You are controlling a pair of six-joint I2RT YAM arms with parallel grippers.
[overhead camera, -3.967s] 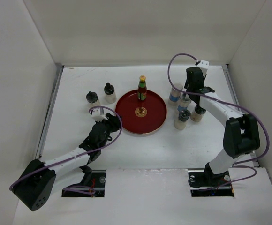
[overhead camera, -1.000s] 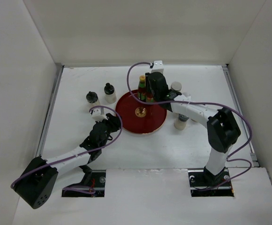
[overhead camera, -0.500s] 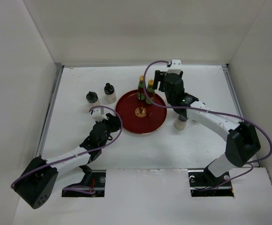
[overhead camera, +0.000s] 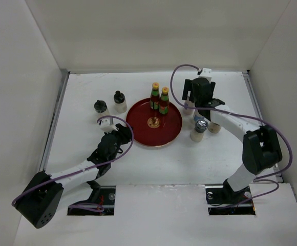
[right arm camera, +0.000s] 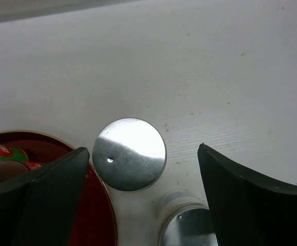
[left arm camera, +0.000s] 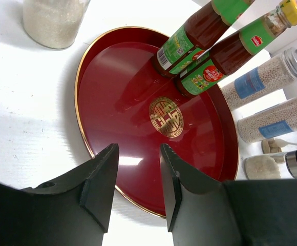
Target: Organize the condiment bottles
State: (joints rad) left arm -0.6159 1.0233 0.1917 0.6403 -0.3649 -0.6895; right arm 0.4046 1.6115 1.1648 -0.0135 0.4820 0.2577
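Two slim red sauce bottles with yellow caps stand side by side at the back of the round red tray. My right gripper hangs open to the right of the tray, above the silver-lidded jars. In the right wrist view one silver lid lies between the wide-spread fingers of the right gripper, and a second lid shows lower down. My left gripper rests left of the tray. The left wrist view shows the left gripper with a narrow, empty gap.
Two dark-capped shakers stand left of the tray. Another shaker stands right of it, near the jars. The left wrist view shows the blue-labelled jars behind the tray. White walls enclose the table.
My right gripper has let go of the second sauce bottle on the tray, opened wide and swung right to above the silver-lidded jars. The left arm has not moved.
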